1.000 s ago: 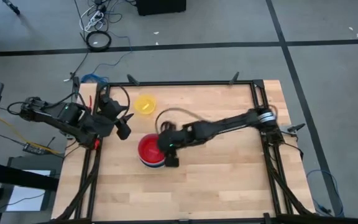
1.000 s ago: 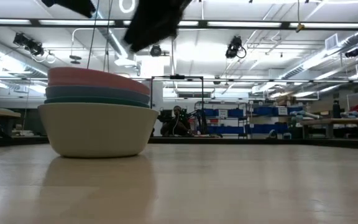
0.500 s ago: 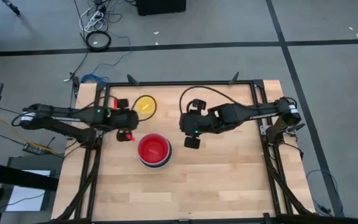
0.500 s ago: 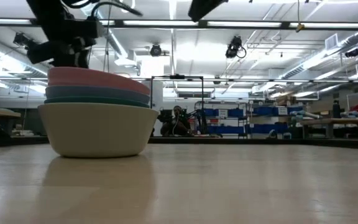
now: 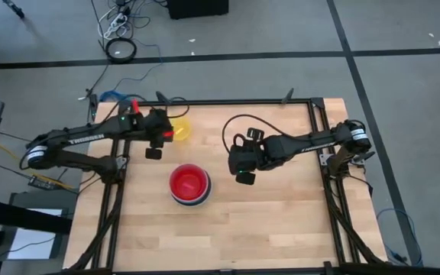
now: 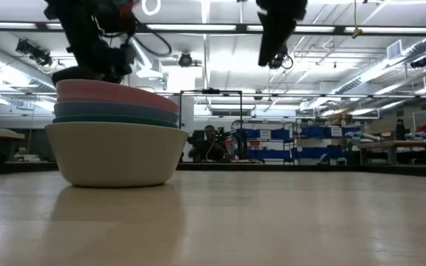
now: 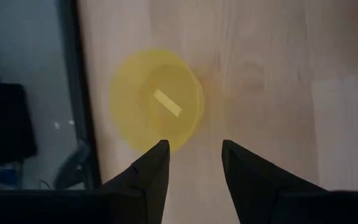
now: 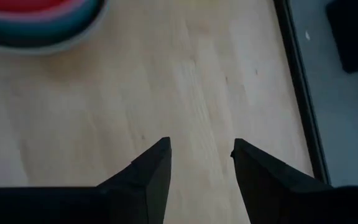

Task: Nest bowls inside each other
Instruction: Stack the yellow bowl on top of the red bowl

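Near the middle of the table [image 5: 281, 221], a stack of nested bowls [image 5: 189, 186]; seen from above, red inside with a blue rim peeking out below; seen level from the low view, pale grey-white at the bottom, then teal, blue and pink rims layered upward, all sitting flush and upright; orange bowl not discernible in the stack. Toward the far left corner, apart from the stack, 1 small yellow bowl [image 5: 179, 128], round and plain, resting upright on the wood close to the table's dark edge frame, with a pale strip of reflected light in its base. Just beside that bowl, left gripper [image 5: 153, 153], fingers spread and holding nothing, hovering above the board with the yellow bowl just ahead of its fingertips [image 7: 156, 163]. Right of the stack and clear of it, right gripper [image 5: 243, 179], likewise parted and empty over bare wood, the stack's rim showing at the edge of its wrist view. Light butcher-block tabletop bounded by a black metal frame; grey floor with dark seams and coiled cables beyond; behind, a large workshop hall with ceiling lights, shelving and benches.
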Available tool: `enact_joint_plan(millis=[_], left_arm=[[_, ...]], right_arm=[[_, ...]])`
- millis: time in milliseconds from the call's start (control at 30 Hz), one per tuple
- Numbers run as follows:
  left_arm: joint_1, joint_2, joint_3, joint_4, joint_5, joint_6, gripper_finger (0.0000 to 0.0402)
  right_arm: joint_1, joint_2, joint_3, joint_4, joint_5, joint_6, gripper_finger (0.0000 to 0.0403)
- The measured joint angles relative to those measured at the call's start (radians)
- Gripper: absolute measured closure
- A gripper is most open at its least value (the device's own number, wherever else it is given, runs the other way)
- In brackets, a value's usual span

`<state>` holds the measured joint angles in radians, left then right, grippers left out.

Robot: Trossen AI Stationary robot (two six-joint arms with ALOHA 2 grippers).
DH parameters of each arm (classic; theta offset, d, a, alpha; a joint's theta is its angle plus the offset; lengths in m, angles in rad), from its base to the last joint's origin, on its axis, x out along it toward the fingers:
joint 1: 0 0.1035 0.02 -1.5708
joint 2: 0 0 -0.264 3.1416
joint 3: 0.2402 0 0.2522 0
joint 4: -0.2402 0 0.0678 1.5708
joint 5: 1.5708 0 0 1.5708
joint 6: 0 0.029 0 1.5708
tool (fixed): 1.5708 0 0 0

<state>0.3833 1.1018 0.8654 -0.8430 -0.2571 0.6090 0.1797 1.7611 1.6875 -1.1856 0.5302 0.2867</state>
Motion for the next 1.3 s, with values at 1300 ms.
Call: enact_joint_plan(millis=[1300], left_arm=[[0.201, 0.333, 0.295, -0.136, 0.133, 0.146, 0.0396]], right_arm=[[-0.046, 0.001, -0.272, 0.033, 0.001, 0.141, 0.0251]])
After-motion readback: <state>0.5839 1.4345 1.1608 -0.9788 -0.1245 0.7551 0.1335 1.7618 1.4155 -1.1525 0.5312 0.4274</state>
